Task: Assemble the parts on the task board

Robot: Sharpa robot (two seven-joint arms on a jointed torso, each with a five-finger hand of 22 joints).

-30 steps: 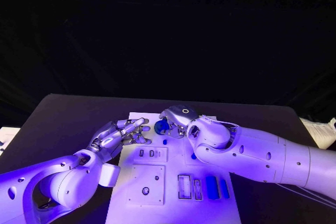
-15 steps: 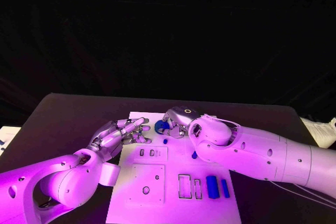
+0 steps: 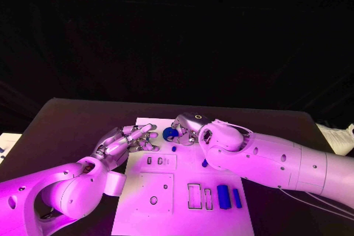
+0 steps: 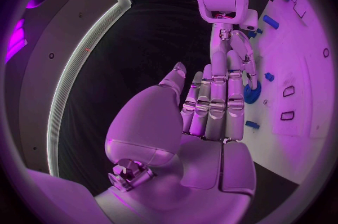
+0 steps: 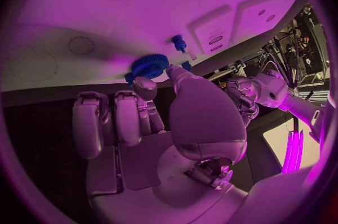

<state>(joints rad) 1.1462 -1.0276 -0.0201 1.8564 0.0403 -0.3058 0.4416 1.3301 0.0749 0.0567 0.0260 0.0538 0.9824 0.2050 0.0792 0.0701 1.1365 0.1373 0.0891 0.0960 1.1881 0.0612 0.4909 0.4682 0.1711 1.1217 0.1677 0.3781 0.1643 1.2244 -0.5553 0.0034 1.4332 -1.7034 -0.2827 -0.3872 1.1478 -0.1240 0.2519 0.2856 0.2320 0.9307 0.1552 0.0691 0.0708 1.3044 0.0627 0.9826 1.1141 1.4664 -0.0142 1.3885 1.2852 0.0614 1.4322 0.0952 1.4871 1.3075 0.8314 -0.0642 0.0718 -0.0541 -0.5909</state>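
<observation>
Reaching in from the right, the right hand (image 3: 188, 127) sits over the far end of the white task board (image 3: 177, 215), and its fingertips pinch a blue gear (image 5: 148, 66). The right wrist view makes this plain: the toothed disc is held at its edge between the thumb and a finger, right against the board surface, with a small blue peg (image 5: 178, 43) standing just beside it. From the head view that gear (image 3: 171, 133) shows plainly beside the hand, and the fingers can be seen gripping it there.

The left hand (image 3: 129, 140) hovers at the board's far left corner, fingers extended and slightly apart, with nothing in them. The left wrist view confirms this: the fingers (image 4: 214, 94) lie straight and side by side, bare, pointing toward the right hand (image 4: 236, 49) and the gear (image 4: 252, 92) it holds.

The head view gives the count at the near end of the board: two blue bars (image 3: 223, 196) lie side by side, next to two empty rectangular slots (image 3: 194, 196). Nearer the middle, two small blue pieces (image 3: 174, 148) sit apart on the board, one partly hidden by the right arm. The left wrist view shows small blue pieces scattered around the gear, one of them (image 4: 252, 124) close to the left fingertips. The board rests on the black counter (image 3: 73, 123).
</observation>
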